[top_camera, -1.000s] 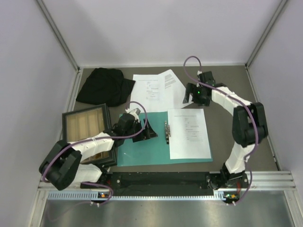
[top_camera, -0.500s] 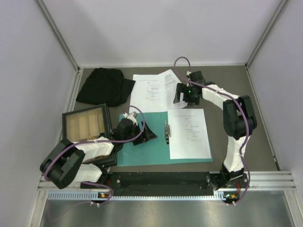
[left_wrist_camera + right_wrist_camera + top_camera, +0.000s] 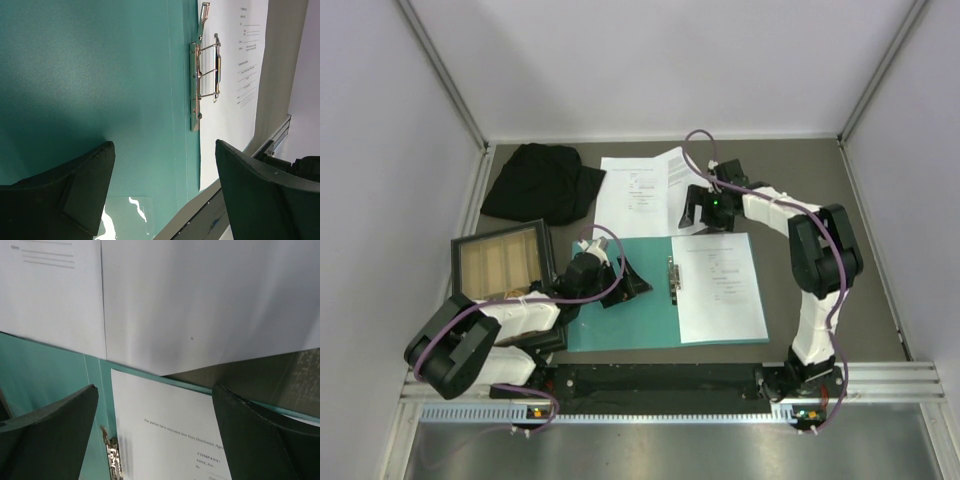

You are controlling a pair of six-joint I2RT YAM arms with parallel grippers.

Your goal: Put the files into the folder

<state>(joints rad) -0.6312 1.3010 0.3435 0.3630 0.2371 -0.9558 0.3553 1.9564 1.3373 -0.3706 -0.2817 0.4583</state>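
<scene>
I saw the teal folder (image 3: 620, 325) lying open on the counter (image 3: 875, 250), with 1 sheet (image 3: 720, 290) on its 3 o'clock half beside the metal clip (image 3: 672, 277). 2 loose sheets (image 3: 640, 190) lay overlapped across its 12 o'clock edge. My left tool (image 3: 164, 150) hovered spread over the bare 9 o'clock half. My right tool (image 3: 154, 390) hung spread above the loose sheets' near edge.

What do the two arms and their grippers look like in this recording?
The left arm and right arm have white shells with black joints. A purple cable loops along each. The left gripper and right gripper are black, with broad wedge-shaped fingers. A small green light glows on the right wrist.
</scene>
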